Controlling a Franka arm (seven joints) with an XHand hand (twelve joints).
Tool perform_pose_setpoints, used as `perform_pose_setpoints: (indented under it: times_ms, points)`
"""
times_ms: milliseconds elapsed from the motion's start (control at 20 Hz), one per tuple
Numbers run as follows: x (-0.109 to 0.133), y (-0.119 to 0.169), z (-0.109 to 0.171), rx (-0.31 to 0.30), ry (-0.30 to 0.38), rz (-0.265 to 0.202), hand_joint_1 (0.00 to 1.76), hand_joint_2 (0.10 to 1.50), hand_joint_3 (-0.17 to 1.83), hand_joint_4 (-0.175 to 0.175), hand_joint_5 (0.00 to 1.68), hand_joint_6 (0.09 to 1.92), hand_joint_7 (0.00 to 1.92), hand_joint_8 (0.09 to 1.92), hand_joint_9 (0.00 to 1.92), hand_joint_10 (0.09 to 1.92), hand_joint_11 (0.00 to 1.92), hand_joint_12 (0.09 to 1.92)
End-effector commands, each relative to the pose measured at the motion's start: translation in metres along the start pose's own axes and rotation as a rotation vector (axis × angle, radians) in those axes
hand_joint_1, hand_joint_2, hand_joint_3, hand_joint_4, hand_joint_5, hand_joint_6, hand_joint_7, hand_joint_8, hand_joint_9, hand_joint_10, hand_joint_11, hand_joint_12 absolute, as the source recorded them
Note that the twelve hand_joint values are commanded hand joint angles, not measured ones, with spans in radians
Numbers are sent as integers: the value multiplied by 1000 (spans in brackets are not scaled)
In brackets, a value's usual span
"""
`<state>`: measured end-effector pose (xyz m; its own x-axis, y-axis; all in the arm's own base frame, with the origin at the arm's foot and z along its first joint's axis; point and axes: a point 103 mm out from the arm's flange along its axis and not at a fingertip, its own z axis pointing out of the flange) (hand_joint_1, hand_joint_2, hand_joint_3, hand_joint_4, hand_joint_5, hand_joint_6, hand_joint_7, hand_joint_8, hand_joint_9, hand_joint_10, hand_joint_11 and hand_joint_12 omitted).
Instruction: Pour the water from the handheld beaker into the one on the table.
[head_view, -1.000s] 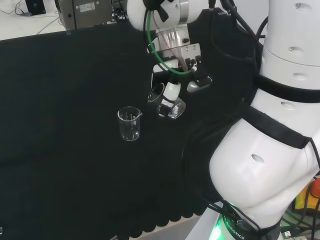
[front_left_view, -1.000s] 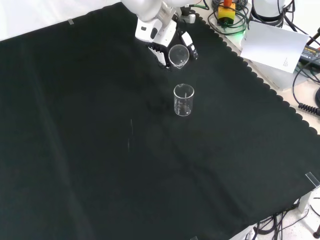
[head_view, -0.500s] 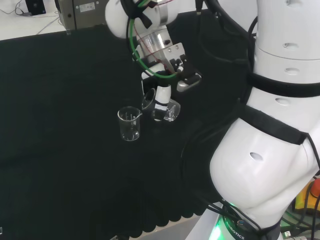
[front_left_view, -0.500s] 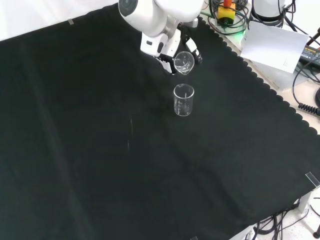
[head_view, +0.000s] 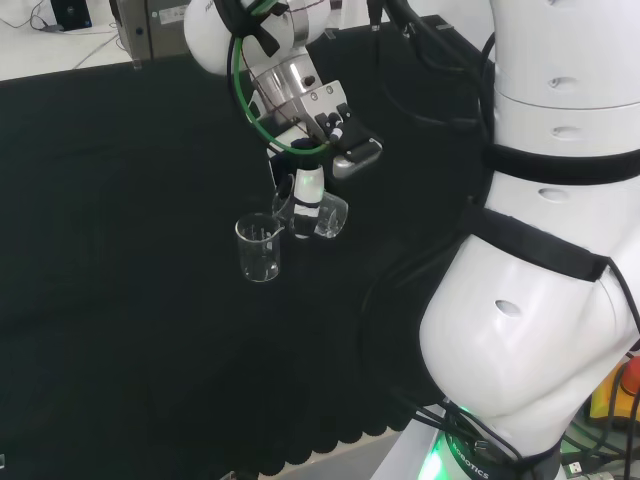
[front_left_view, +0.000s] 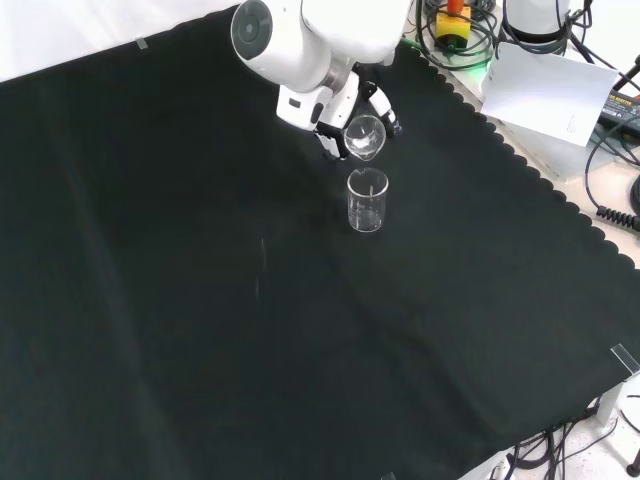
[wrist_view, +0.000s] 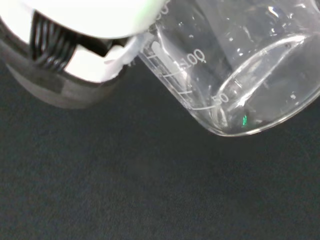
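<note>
A clear glass beaker (head_view: 259, 248) stands upright on the black cloth (head_view: 120, 200); the front view has this standing beaker (front_left_view: 367, 200) near the middle top. My hand (head_view: 305, 188) is shut on a second clear beaker (head_view: 318, 213), tilted hard with its mouth toward the standing one. In the front view the held beaker (front_left_view: 364, 137) hangs just above the standing beaker's rim, under the hand (front_left_view: 330, 118). The wrist view shows the held beaker (wrist_view: 235, 75) close up, with printed marks. A finger (wrist_view: 75, 65) lies against its wall.
The arm's white links (head_view: 540, 230) take up the right of the head view. Cables, a white sheet (front_left_view: 550, 90) and other gear lie past the cloth's scalloped edge at the front view's top right. Open cloth spreads to the left and below the beakers.
The hand has carried the tilted beaker left in the head view, from clearly apart to right beside and above the standing beaker's rim. The standing beaker has not moved.
</note>
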<state>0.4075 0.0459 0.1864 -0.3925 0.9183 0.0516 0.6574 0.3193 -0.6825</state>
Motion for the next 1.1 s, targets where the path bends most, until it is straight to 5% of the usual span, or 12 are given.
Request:
perform_pose_setpoints:
  times_ms: [50, 1100]
  points:
    - [0, 3, -5, 40, -14, 34, 1321, 598, 732, -175, 1299, 625, 1353, 614, 1869, 109, 1501, 529]
    - [20, 18, -20, 189, -102, 89, 1320, 596, 735, -175, 1299, 626, 1353, 615, 1867, 111, 1502, 534]
